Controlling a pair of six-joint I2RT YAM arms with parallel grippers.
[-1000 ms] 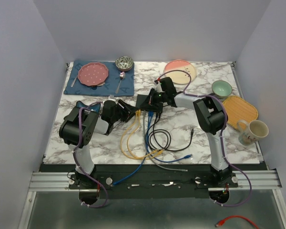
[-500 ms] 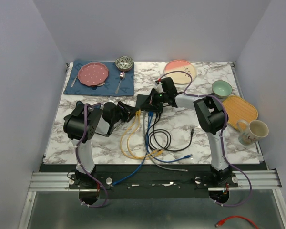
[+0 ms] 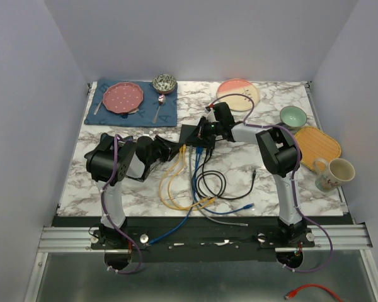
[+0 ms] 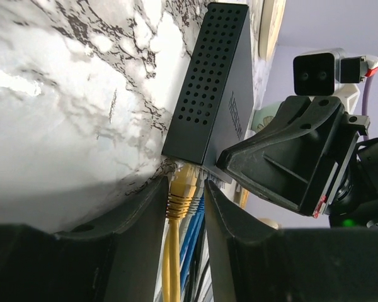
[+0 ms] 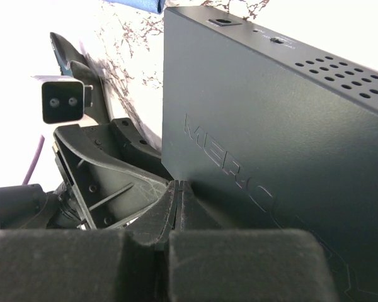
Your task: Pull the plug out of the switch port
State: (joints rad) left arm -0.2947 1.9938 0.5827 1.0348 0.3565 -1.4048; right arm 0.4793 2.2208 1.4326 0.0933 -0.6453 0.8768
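From above, one switch (image 3: 190,133) lies on the marble table (image 3: 145,189), with the left gripper (image 3: 174,146) at its socket edge and the right gripper (image 3: 206,129) over its top, half covering it. Yellow, blue and black cables (image 3: 208,182) trail away from the switch towards the arm bases.

Only the left wrist camera shows the sockets up close. There, one yellow plug (image 4: 180,189) sits in the switch, between two fingers (image 4: 138,214) that stand partly apart. Whether they pinch it I cannot tell. Blue cables (image 4: 192,236) run just beside the plug (their number is unclear), and the other sockets are hidden.

The right wrist view alone shows that gripper's fingers pressed together, gripping nothing, their tips against the switch's lid. The lid's lettering is cut off after "MERC".
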